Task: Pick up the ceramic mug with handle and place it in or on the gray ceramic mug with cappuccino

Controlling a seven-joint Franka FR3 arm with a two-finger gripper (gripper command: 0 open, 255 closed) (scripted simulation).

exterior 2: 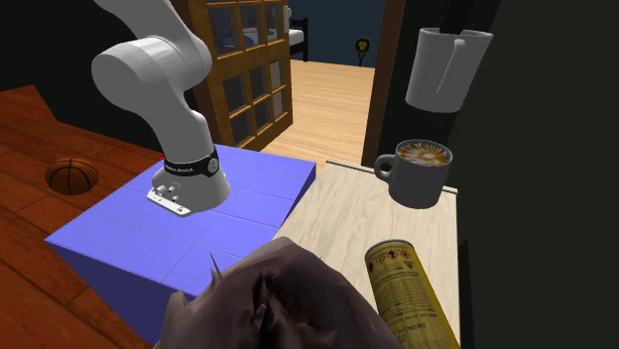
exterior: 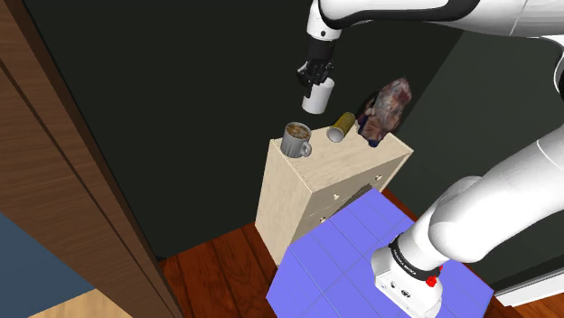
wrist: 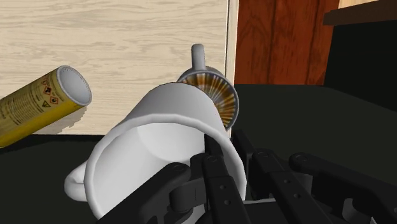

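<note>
A white mug with a handle [exterior: 316, 96] hangs in the air, my gripper [exterior: 315, 79] shut on its rim from above. In the second exterior view the white mug [exterior 2: 446, 67] floats well above the gray cappuccino mug [exterior 2: 419, 171]. That gray mug [exterior: 296, 139] stands upright near the corner of the pale wooden dresser top [exterior: 361, 155], below the held mug and toward the shoulder view's left. In the wrist view my gripper [wrist: 213, 154] pinches the wall of the white mug [wrist: 159, 137], which partly hides the gray mug [wrist: 215, 89].
A yellow can [exterior: 342, 126] lies on its side on the dresser, beside a brownish lumpy object [exterior: 387, 108]. The dresser stands against a dark wall. My blue stand [exterior: 361, 262] sits next to it, and a basketball [exterior 2: 71, 175] lies on the wooden floor.
</note>
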